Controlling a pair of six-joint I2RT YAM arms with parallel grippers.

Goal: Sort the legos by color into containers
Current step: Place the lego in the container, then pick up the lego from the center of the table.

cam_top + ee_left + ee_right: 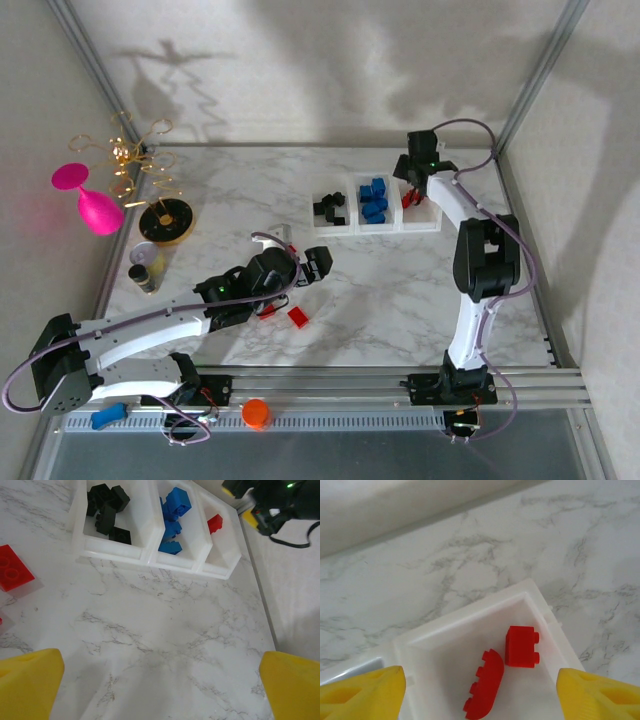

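Fingers (pixel 360 692) of the right gripper (pixel 480 695) are spread wide and hold nothing. They hang right over the red end of the bins (pixel 470 625). Two red bricks (pixel 522 646) lie inside that end bin, touching neither finger. I think the gripper is there because red goes in that bin. Black bricks (pixel 107 507) fill the other end bin and blue bricks (pixel 172 515) fill the middle one, so each color has its own home. The left gripper (pixel 160 685) is wide open too and holds nothing. It hangs well above the table on the near side of the bins, off toward the black end. A loose red brick (pixel 12 567) lies close by it, well apart from the bins (my guess is that one gets picked up next). The table (pixel 175 630) is smooth and white with thin grey lines like marble, and it is bare between the left gripper and the bins. Pale walls (pixel 300 60) stand behind the bins. A pink glass (pixel 88 200) stands far out past the black end.
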